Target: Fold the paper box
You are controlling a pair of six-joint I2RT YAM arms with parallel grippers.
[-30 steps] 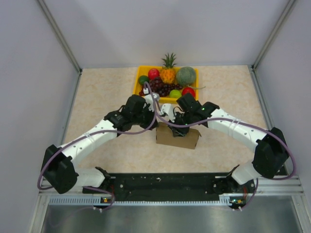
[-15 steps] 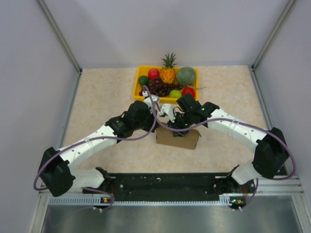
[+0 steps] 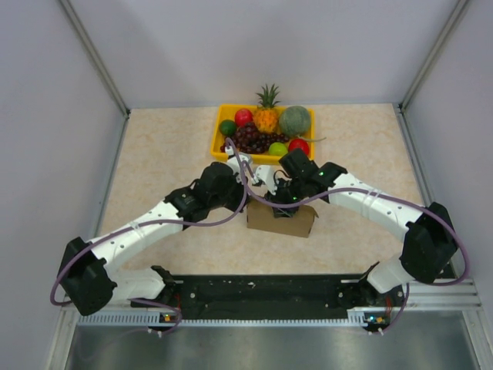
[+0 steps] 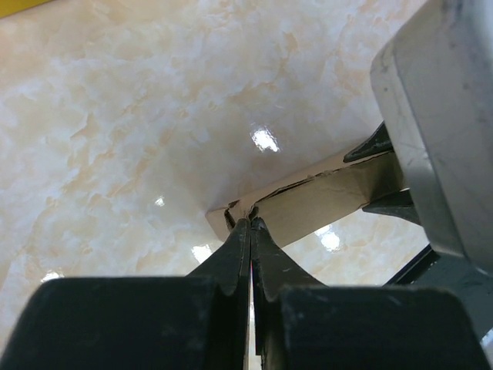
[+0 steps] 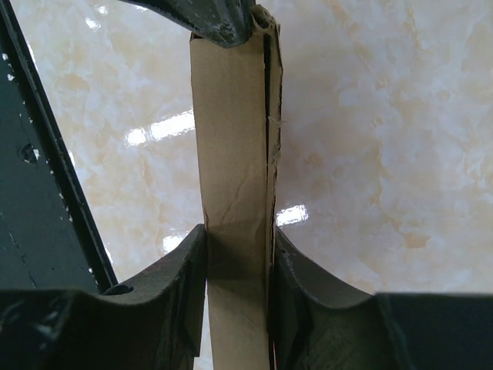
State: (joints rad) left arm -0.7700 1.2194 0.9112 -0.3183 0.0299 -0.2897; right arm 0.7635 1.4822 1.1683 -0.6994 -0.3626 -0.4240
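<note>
Plain brown paper box [image 3: 282, 220], folded narrow, centre of table [image 3: 158, 154].

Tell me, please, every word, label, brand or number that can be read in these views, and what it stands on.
None: no readable text shows in any view. The paper box is plain brown cardboard without print, and the yellow fruit tray bears no visible label.
</note>
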